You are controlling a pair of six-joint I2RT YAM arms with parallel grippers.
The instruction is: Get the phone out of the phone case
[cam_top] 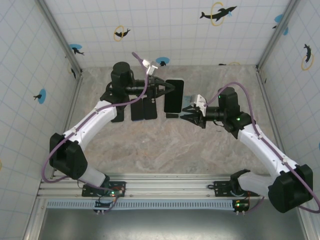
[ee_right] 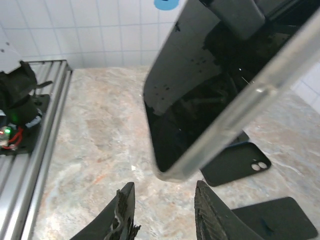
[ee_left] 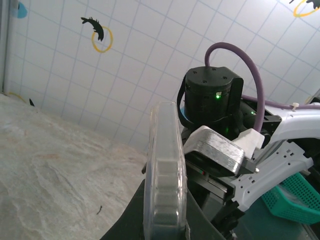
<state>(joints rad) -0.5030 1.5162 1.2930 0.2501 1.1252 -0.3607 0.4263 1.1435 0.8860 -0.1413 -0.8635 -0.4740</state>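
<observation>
My left gripper (cam_top: 166,90) is shut on the phone case (cam_top: 174,95), a clear case with the black phone (ee_right: 192,90) still inside, and holds it off the table. The left wrist view has the case (ee_left: 165,170) edge-on, standing up between the dark fingers of that gripper (ee_left: 165,222). My right gripper (cam_top: 184,117) sits just right of and below the phone, open. In the right wrist view its two fingers (ee_right: 124,212) stand apart with nothing between them. The case's lower corner (ee_right: 167,172) hangs just above the gap of the right gripper (ee_right: 167,212).
Two dark empty cases (cam_top: 143,109) lie flat on the table left of the held phone and appear as dark cases (ee_right: 235,162) in the right wrist view. A small dark piece (cam_top: 171,116) lies under the phone. A teal basket (ee_left: 295,197) stands behind the right gripper.
</observation>
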